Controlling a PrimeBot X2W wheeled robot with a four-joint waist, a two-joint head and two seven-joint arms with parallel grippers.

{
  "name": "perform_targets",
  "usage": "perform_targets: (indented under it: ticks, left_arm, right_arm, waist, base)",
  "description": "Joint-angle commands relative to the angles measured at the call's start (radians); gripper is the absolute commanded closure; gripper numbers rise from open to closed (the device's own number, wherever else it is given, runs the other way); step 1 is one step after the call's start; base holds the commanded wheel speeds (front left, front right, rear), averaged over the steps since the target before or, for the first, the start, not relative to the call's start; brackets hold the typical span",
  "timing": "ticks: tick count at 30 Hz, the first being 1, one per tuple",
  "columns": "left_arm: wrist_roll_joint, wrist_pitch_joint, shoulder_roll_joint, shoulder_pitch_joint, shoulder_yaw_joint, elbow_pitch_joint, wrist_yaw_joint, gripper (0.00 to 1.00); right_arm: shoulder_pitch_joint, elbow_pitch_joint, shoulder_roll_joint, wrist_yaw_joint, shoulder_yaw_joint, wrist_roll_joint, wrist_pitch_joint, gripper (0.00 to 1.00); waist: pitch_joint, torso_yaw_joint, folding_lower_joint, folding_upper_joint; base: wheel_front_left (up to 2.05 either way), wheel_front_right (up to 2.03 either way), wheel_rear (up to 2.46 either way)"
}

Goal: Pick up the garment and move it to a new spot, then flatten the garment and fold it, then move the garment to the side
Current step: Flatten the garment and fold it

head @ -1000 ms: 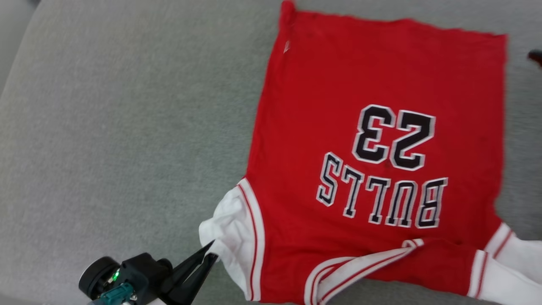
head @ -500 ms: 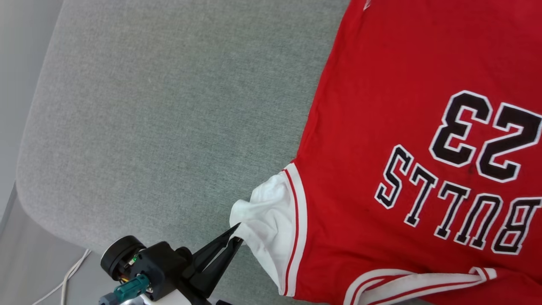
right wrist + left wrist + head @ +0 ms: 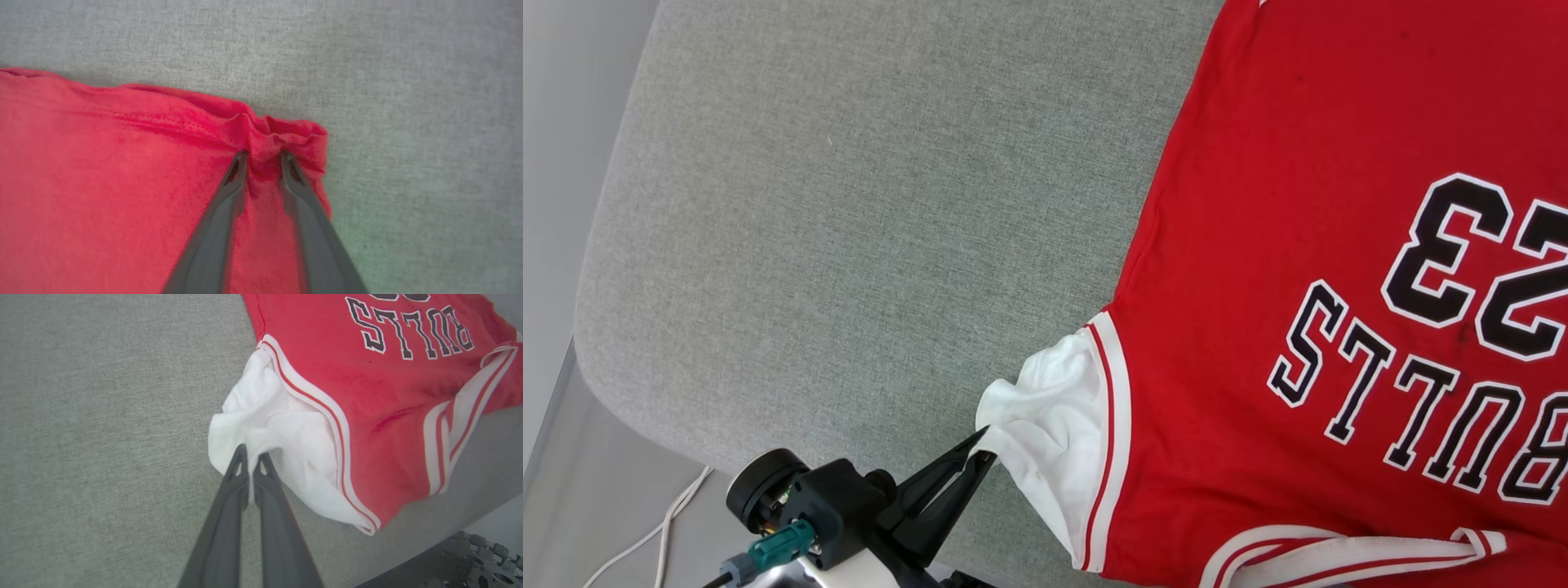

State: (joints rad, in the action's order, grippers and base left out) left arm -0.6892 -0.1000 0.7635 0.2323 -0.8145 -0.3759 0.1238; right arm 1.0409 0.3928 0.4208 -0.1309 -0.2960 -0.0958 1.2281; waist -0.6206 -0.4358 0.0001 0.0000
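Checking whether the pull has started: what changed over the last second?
Mostly the head camera swung: the garment sits further right in that view, and the grey cushion shows its left edge. The left pincer stays shut on the white sleeve; the right one has started closing on a red corner.

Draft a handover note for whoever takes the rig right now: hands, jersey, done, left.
Left hand: shut on the edge of the white sleeve.
Right hand: closing on a bunched red corner of the garment.
Position: spread on the grey cushion, BULLS 23 print up, mostly flat; sleeve rumpled, striped trim at the near edge doubled over.
Done: laid out, left hand gripping, right hand still closing.
Left: smooth it, fold, move it to the side.
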Motion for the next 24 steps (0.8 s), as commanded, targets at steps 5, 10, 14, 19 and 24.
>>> perform_targets:
  ticks: [5, 10, 14, 19, 24]
  left_arm:
    - [-0.008, -0.01, 0.0, 0.009, 0.006, 0.011, -0.001, 1.0]
    - [-0.021, -0.012, 0.005, -0.002, 0.016, 0.02, 0.01, 1.0]
    - [-0.047, -0.02, 0.017, -0.031, 0.032, 0.032, 0.031, 1.0]
    - [-0.081, -0.036, 0.027, -0.085, 0.044, 0.05, 0.06, 1.0]
    - [-0.134, -0.05, 0.022, -0.138, 0.056, 0.077, 0.077, 1.0]
  right_arm:
    - [-0.083, 0.038, -0.027, 0.0, 0.003, -0.008, 0.003, 1.0]
    - [-0.122, 0.052, -0.035, 0.0, 0.014, -0.032, -0.028, 1.0]
    - [-0.189, 0.069, -0.047, 0.0, 0.047, -0.078, -0.068, 1.0]
    - [-0.31, 0.069, -0.045, 0.0, 0.13, -0.169, -0.136, 1.0]
    - [-0.458, 0.027, -0.015, 0.001, 0.227, -0.267, -0.191, 1.0]
  waist:
    - [0.03, 0.022, -0.0001, 0.0]
    - [0.091, 0.068, -0.0001, 0.0]
    - [0.16, 0.126, -0.0001, 0.0]
    - [0.256, 0.204, -0.0001, 0.0]
    - [0.347, 0.275, -0.0001, 0.0]
  base:
    - [0.0, 0.0, 0.0]
    - [0.0, 0.0, 0.0]
    - [0.0, 0.0, 0.0]
    - [0.0, 0.0, 0.0]
    - [0.0, 0.0, 0.0]
